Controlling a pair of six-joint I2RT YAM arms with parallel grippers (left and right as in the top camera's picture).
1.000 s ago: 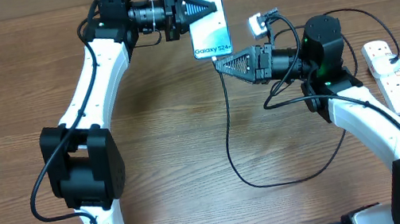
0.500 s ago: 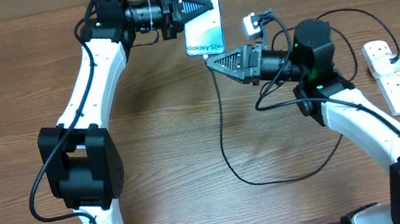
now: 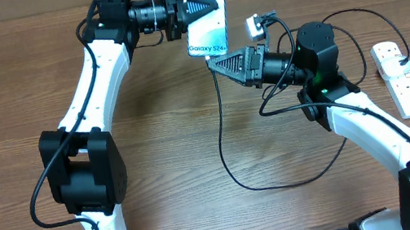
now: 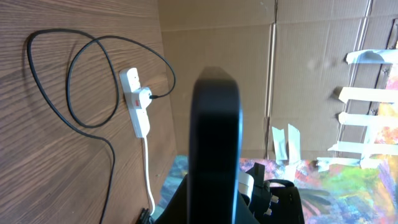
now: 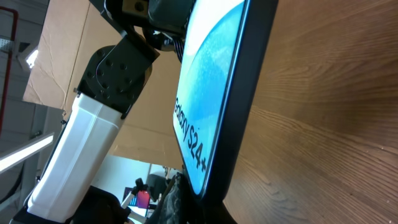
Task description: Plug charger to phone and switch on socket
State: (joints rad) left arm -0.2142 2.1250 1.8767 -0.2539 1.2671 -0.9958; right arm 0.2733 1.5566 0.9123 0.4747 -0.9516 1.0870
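While left fingers (image 3: pixel 200 6) grip phone (image 3: pixel 213 35) | right fingers (image 3: pixel 232 65) bring charger (image 3: pixel 220 129) closer

Slim rectangular smartphone (image 3: pixel 215 29), dark frame, lit cyan-blue screen reading "Galaxy S24+", clamped in left tool (image 3: pixel 200 7) at far side of worktop (image 3: pixel 166 179). Long thin black cable (image 3: pixel 223 153) looping widely, one end pinched in right tool (image 3: pixel 211 62) just below smartphone's lower edge. White elongated power strip (image 3: pixel 399 78), red switches, lying flat at right, well apart.
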